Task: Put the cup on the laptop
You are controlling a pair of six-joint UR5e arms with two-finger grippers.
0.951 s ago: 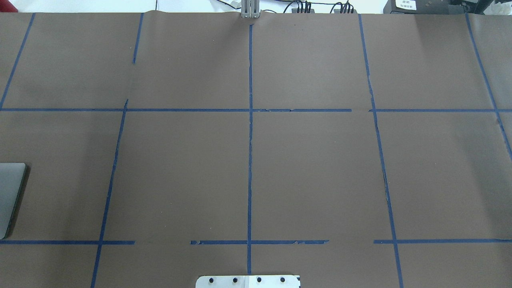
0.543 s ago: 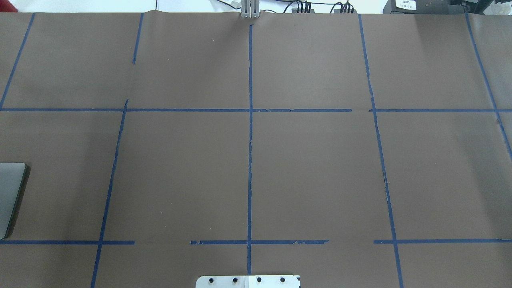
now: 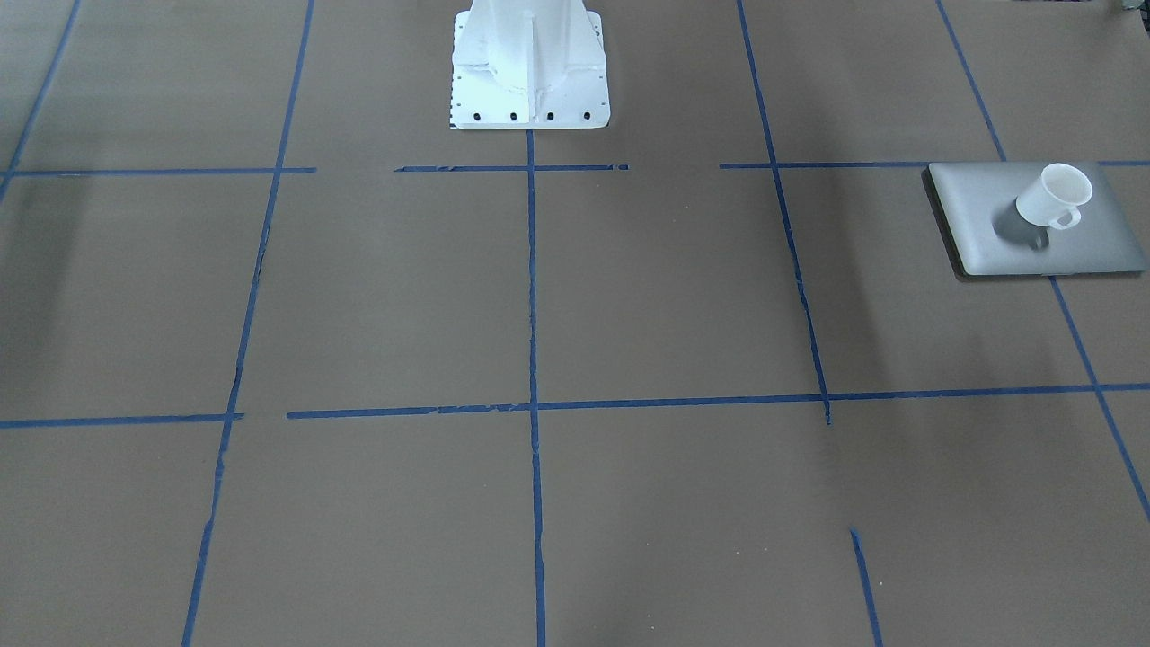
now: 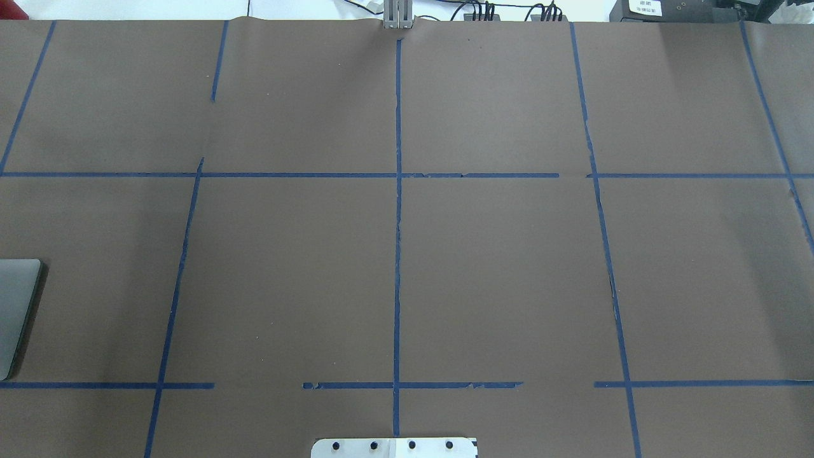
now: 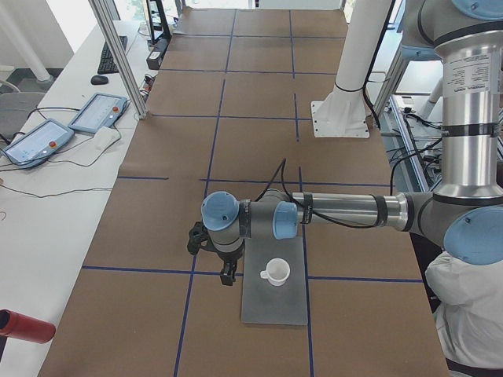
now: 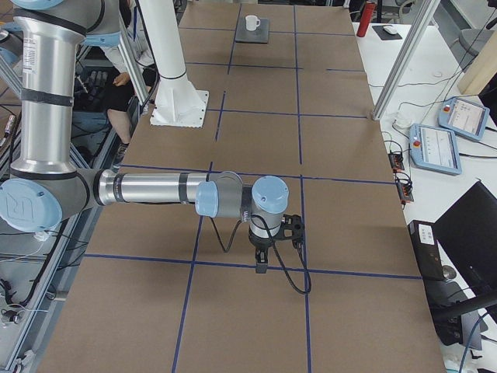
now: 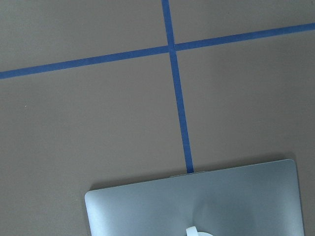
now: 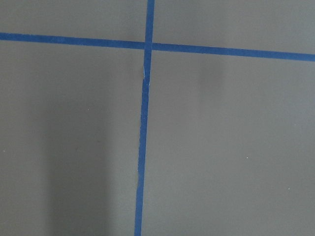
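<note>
The white cup [image 3: 1053,198] stands upright on the closed silver-grey laptop [image 3: 988,234], near its middle, with nothing holding it. Both also show in the exterior left view, the cup [image 5: 276,272] on the laptop [image 5: 273,306]. My left gripper [image 5: 228,275] hangs just beside the laptop's edge, apart from the cup; I cannot tell whether it is open or shut. My right gripper [image 6: 261,266] hangs over bare table far from the laptop [image 6: 252,33]; I cannot tell its state. The left wrist view shows the laptop's edge [image 7: 197,201].
The brown table cover carries a grid of blue tape lines [image 4: 397,254]. The white robot pedestal [image 3: 528,63] stands at the table's robot side. Teach pendants [image 5: 98,112] and an aluminium post [image 5: 118,55] stand along the operators' side. Only the laptop's corner [image 4: 16,312] shows overhead.
</note>
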